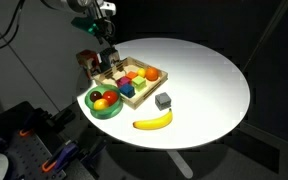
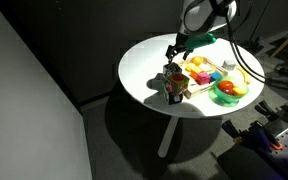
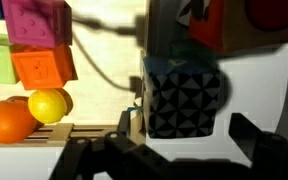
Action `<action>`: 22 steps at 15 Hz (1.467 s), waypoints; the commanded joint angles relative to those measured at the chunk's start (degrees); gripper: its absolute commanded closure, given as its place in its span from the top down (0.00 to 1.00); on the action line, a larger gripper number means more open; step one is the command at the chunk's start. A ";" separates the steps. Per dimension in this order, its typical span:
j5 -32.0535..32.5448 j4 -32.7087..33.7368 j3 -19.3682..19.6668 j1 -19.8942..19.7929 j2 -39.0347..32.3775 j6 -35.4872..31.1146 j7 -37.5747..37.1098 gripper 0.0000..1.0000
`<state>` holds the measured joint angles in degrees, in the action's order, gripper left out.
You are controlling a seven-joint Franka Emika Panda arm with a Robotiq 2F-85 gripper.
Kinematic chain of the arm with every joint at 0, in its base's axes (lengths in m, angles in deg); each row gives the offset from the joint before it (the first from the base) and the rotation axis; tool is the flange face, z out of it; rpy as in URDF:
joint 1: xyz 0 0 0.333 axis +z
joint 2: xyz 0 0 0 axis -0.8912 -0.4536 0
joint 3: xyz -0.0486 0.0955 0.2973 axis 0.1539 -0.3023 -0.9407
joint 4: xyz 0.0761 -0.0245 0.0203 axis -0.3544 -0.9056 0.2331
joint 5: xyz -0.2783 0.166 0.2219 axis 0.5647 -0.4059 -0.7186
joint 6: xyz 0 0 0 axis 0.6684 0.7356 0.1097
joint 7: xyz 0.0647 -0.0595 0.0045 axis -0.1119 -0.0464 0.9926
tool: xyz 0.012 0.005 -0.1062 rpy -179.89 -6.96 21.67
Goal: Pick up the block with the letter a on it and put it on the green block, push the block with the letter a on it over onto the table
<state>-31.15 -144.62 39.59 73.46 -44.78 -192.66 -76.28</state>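
Note:
The wooden tray (image 1: 112,82) of toy blocks stands on the round white table (image 1: 209,85). A small blue cube (image 1: 127,90), the block with the letter a, lies in the tray's near part, with a small green block (image 1: 141,87) beside it. The letter is too small to read. Both cubes show partly in the wrist view. My gripper (image 1: 106,48) hangs above the tray's far corner and also shows in an exterior view (image 2: 176,46). In the wrist view its fingers (image 3: 174,160) are spread apart and empty, with a dark triangle-patterned box (image 3: 180,95) just beyond them.
A green bowl (image 1: 96,109) holds fruit next to the tray. A banana (image 1: 153,121) and a gray cube (image 1: 163,100) lie on the table in front. A brown toy block (image 2: 172,85) stands near the table edge. Pink (image 3: 39,20) and orange (image 3: 44,65) blocks, a lemon (image 3: 47,105) and an orange (image 3: 6,122) show in the wrist view.

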 commanded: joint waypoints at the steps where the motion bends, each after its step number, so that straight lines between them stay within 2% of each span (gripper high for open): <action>1: -3.09 -3.66 -1.41 -2.16 3.75 -0.06 1.43 1.00; 7: -3.56 -5.97 0.38 -3.03 5.67 2.82 -1.15 1.00; 14: 0.35 -6.91 4.22 -2.25 5.78 8.27 -4.98 1.00; 22: 5.60 -6.55 5.56 -1.55 5.00 14.32 -8.89 1.00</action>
<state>-27.73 -150.62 44.37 71.01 -40.79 -180.36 -82.39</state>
